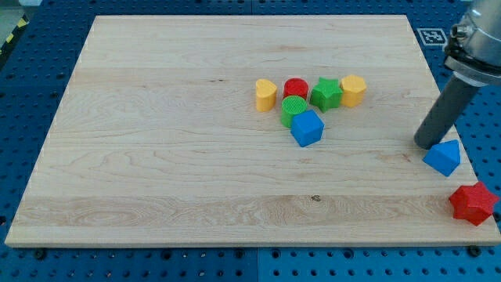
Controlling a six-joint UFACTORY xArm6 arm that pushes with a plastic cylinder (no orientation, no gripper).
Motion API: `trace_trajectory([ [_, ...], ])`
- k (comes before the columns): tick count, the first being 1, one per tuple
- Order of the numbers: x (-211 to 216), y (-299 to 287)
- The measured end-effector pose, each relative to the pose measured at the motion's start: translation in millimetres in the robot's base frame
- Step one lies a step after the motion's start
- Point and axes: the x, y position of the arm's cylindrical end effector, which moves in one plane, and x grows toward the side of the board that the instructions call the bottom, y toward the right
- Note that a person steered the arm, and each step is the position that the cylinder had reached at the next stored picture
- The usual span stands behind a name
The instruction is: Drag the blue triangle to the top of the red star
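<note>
The blue triangle (444, 157) sits at the board's right edge, just inside it. The red star (473, 203) lies just below and to the right of it, partly off the board's edge over the blue surface. My tip (427, 144) stands at the triangle's upper left, touching or nearly touching it. The dark rod rises from the tip toward the view's top right.
A cluster sits at the board's upper middle: a yellow block (266, 95), a red cylinder (296, 88), a green star (326, 93), a yellow hexagon-like block (354, 90), a green cylinder (293, 110) and a blue cube (307, 128). The wooden board (156, 157) lies on a blue perforated table.
</note>
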Motion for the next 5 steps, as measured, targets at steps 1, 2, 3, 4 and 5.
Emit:
trace_trajectory([
  [1,0,-4],
  [2,1,-4],
  [3,19,1],
  [4,24,6],
  [5,24,7],
])
